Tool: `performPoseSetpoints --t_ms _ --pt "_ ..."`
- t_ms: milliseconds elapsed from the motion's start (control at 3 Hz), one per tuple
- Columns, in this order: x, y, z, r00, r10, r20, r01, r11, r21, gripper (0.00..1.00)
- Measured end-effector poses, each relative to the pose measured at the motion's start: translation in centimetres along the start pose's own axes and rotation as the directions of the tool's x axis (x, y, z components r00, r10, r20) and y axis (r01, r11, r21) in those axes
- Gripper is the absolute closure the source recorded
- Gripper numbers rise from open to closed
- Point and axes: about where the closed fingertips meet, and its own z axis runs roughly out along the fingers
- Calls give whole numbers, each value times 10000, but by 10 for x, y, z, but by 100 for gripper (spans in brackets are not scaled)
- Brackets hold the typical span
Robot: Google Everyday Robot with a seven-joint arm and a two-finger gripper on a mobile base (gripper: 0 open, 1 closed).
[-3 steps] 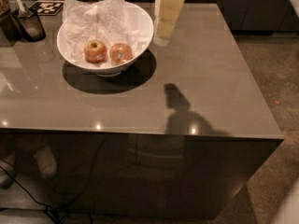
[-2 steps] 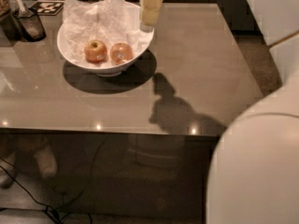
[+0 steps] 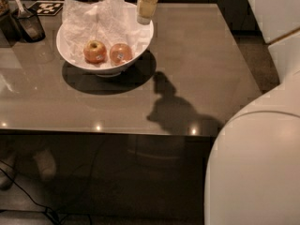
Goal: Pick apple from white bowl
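The white bowl (image 3: 101, 69) stands at the back left of the grey-brown table (image 3: 197, 69). Two apples lie in it, side by side. The right one is the reddish-orange apple (image 3: 121, 53) with a pale sticker on its side. The left one (image 3: 94, 51) is yellower and shows a dark stem dimple. My gripper (image 3: 144, 13) is a cream-coloured piece that comes down from the top edge. It hangs over the bowl's back right rim, above and to the right of the apple. It does not touch the apple.
Crumpled white paper (image 3: 93, 20) lines the back of the bowl. A dark cup with a utensil (image 3: 29, 25) and a black-and-white marker tag (image 3: 46, 7) sit at the back left. My white arm (image 3: 262, 163) fills the right side. Its shadow (image 3: 173, 111) lies on the table.
The gripper has moved left, from right of the bowl to over its right rim. My white arm has swung into view and fills the right side.
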Motion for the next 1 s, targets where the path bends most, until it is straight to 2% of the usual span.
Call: performPoseSetpoints --t_ms 333,1000 --pt "-8 -10 34 9996 106 257 -99 9996 -267 0" --pt "-21 -19 105 9997 169 181 -150 9947 -1016 0"
